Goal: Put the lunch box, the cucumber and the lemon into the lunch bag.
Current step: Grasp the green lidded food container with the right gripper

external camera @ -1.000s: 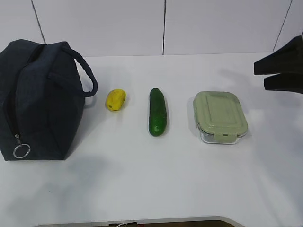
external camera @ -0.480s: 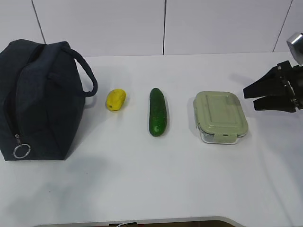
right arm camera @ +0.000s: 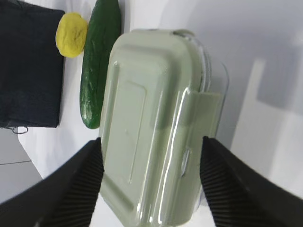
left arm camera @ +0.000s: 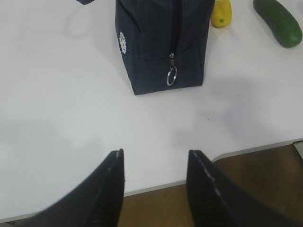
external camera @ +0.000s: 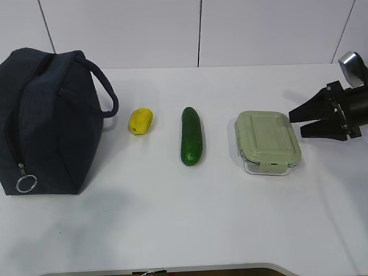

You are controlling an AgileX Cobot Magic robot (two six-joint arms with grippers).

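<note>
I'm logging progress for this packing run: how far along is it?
Nothing is packed yet. The lemon, the cucumber and the lunch box all lie on the table, and the lunch bag looks zipped shut. In hand: the right gripper, jaws open, is beside the lunch box, not gripping it. The left gripper is open, away from the bag. Opening the bag and all three placements are left.

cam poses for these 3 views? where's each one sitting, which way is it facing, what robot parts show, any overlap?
Exterior: front, slanted down at the table; right claw shows.
Left wrist: low over the near edge, facing the lunch bag; left claw open.
Right wrist: faces the lunch box; open fingers flank it.
Shared: cucumber, lemon.
</note>
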